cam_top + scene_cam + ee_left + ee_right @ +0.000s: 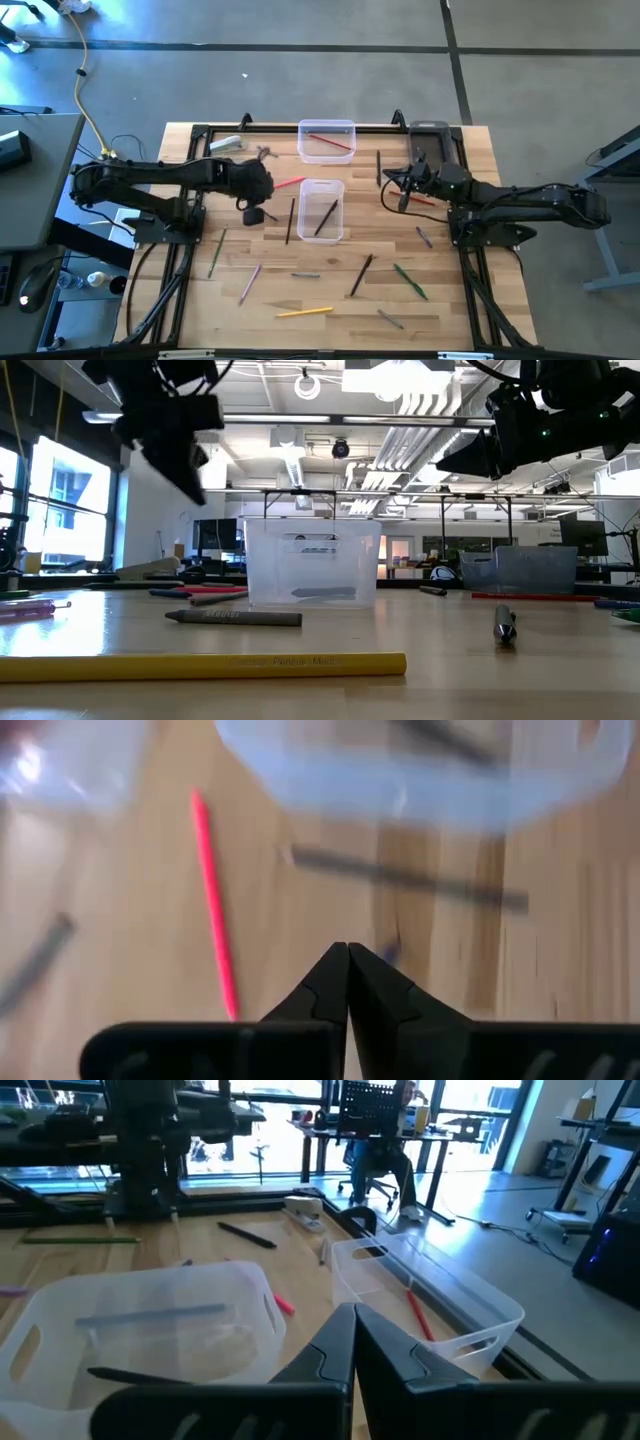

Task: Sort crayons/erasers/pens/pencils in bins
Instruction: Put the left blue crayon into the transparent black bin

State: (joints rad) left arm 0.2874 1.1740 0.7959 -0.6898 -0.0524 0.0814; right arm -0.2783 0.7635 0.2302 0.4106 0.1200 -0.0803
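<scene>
Pink pencil (212,900) lies on the counter (330,290) just ahead of my left jaws (347,982), long axis running away from them toward the middle bin (321,209). Left jaws are clenched, empty. Right jaws (354,1342), clenched and empty too, hang farther off, so left is nearer.

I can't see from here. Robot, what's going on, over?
Left gripper shut, empty, over table left of middle clear plastic bin. Right gripper shut, empty, near smoky grey bin. Pencils lie loose; nothing blocking.
</scene>
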